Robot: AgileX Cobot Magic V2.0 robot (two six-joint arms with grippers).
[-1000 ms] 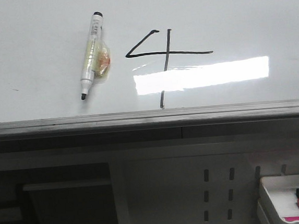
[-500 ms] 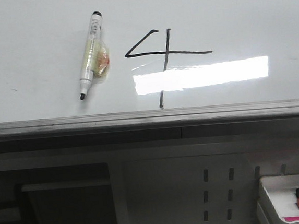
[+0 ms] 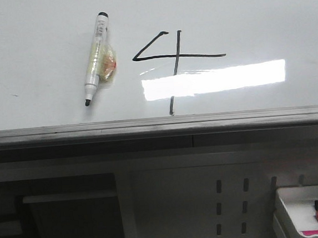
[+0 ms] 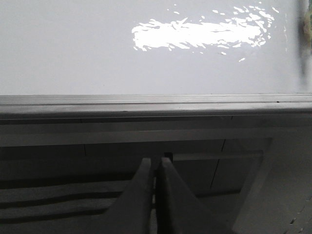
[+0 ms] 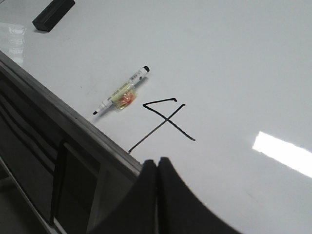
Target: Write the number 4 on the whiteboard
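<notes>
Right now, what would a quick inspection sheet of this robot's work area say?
Surface: whiteboard, glossy, glare patch, grey frame along its near edge.
Job's things: number 4 drawn in black; uncapped marker lying to its left, apart from it.
Clutter: black eraser-like block in the far corner; tray of markers below the board.
Grippers: left gripper and right gripper both shut, empty, off the board's near edge.
Cables: nothing seen.
Surroundings: grey perforated panel beneath.

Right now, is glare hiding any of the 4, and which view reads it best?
Front view: a bright glare bar on the whiteboard washes out part of the number 4 stem. Right wrist view: the glare sits off to one side, the 4 reads whole. Left wrist view: only glare, no 4.
</notes>
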